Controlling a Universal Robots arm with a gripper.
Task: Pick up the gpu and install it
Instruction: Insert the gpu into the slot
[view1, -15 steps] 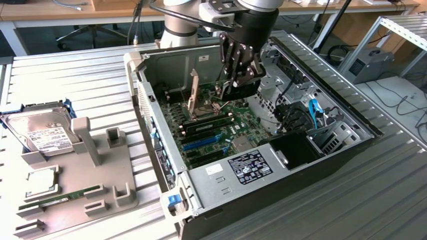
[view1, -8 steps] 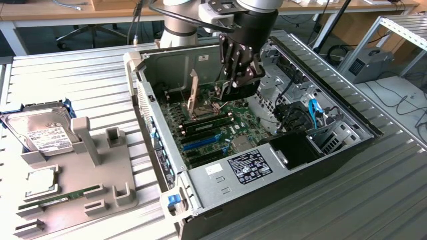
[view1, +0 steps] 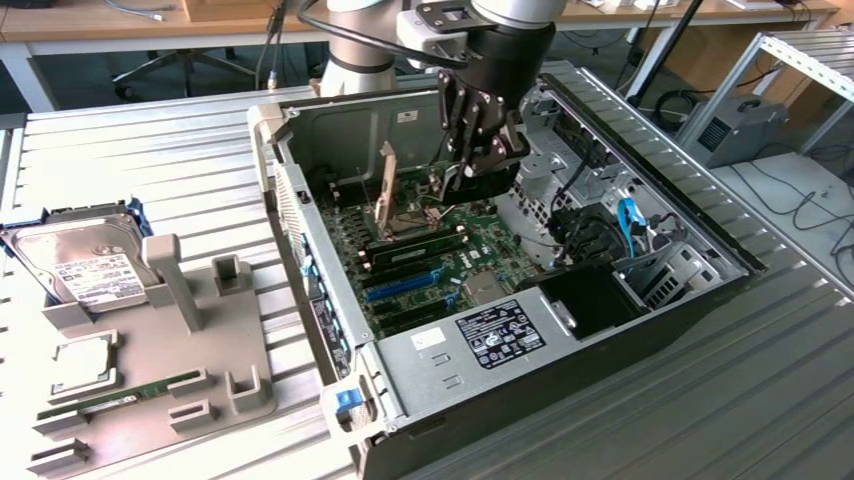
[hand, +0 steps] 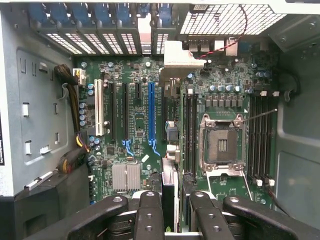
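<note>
Inside the open computer case (view1: 441, 360), above the motherboard's (hand: 130, 105) middle, your gripper's (hand: 170, 210) fingers (hand: 149, 215) clamp the gpu (hand: 170, 192) edge-on. It is probably light, stiff and fragile: hold the board's edges, not the fan.

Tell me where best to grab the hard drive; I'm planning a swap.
Probably from above, pinching the two broad faces. The hard drive stands on edge in a grey holder, so its lower edge is covered and its upper part offers something to pinch.
</note>
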